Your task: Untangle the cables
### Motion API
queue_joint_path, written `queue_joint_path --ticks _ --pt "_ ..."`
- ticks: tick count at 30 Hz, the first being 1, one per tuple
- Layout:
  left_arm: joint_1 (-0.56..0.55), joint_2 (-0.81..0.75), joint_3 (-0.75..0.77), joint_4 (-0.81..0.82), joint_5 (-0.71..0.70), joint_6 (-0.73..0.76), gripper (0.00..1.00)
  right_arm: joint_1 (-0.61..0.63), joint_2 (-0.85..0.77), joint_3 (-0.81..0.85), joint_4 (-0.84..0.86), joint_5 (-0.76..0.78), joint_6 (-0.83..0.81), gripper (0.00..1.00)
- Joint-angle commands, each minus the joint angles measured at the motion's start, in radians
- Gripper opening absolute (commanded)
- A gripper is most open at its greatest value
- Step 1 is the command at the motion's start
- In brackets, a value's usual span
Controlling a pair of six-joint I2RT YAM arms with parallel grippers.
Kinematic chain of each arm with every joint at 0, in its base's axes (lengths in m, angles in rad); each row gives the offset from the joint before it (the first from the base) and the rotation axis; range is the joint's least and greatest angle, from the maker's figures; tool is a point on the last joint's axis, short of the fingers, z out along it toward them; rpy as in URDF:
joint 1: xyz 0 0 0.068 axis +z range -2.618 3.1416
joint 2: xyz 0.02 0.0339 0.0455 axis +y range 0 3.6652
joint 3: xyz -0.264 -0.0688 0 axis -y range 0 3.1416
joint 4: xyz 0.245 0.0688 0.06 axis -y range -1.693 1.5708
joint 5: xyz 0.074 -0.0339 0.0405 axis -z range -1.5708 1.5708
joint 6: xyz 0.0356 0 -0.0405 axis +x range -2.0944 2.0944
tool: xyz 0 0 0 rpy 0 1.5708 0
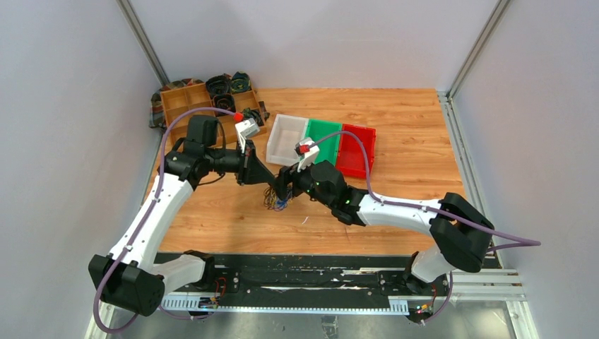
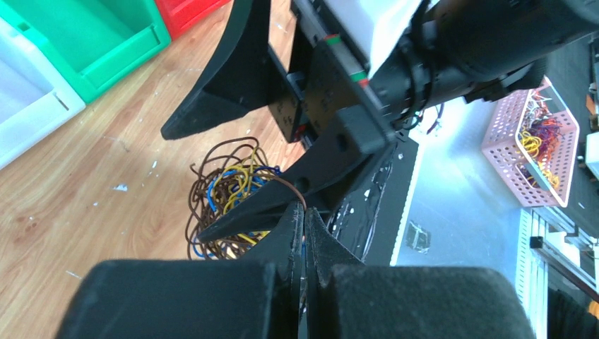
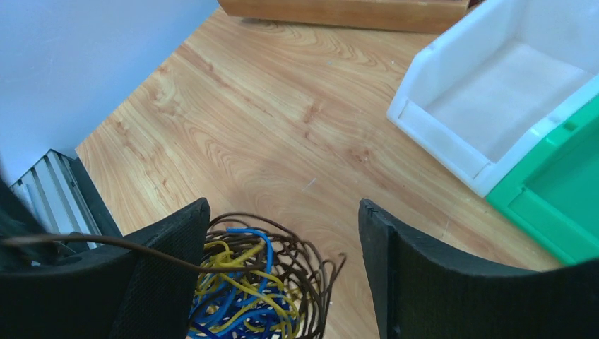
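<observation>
Grey walls (image 1: 311, 35); wood tabletop (image 1: 413, 166) (seemingly scuffed).

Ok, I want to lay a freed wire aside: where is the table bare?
Bare wooden tabletop right of the red plastic bin, out to the table edge. Crowded around the tangle of thin brown, yellow and blue wires, where left hand and right hand meet.

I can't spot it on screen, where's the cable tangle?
Top view: the tangle sits left of centre, just under the right gripper, on the near side of the white bin.
</observation>
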Motion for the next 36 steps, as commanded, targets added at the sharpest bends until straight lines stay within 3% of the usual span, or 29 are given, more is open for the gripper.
queue_joint_path --ticks 1,13,25,36 --pt "-0.011 -0.019 0.067 -0.002 0.078 -0.056 0.01 0.014 0.013 -0.078 0.070 0.039 0.035 0.75" --pt "-0.011 0.003 0.197 -0.064 0.083 -0.055 0.01 0.012 0.027 -0.211 0.095 0.096 0.073 0.72" --pt "-0.011 0.025 0.442 -0.174 -0.004 -0.012 0.01 0.011 0.089 -0.314 0.142 0.115 0.136 0.71" --pt "-0.011 0.088 0.811 -0.194 -0.316 -0.013 0.00 0.008 0.145 -0.385 0.183 0.112 0.187 0.71"
